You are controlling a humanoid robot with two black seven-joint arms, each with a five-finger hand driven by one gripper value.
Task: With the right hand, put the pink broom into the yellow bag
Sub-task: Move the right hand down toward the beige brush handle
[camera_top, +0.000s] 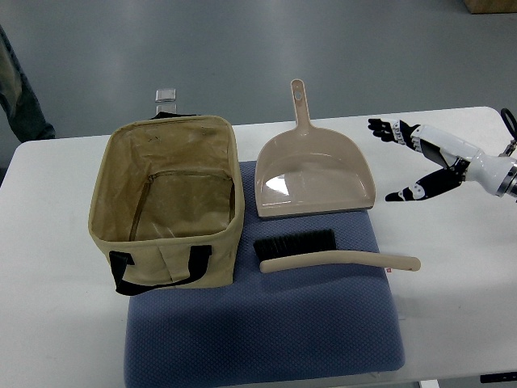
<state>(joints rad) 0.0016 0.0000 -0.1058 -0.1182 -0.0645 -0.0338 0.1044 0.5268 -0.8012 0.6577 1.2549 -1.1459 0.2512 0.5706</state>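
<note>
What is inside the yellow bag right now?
The yellow bag stands open and looks empty: only its fabric floor and inner walls show. The near wall hides a strip of the floor. The broom lies outside, on the blue mat.

The right arm (485,166) came in from the right edge, white along the forearm. Its hand (416,158) hung open, black fingers (384,128) spread toward the left and the thumb (404,194) splayed well apart below them, holding nothing. No left arm showed in the view.
</note>
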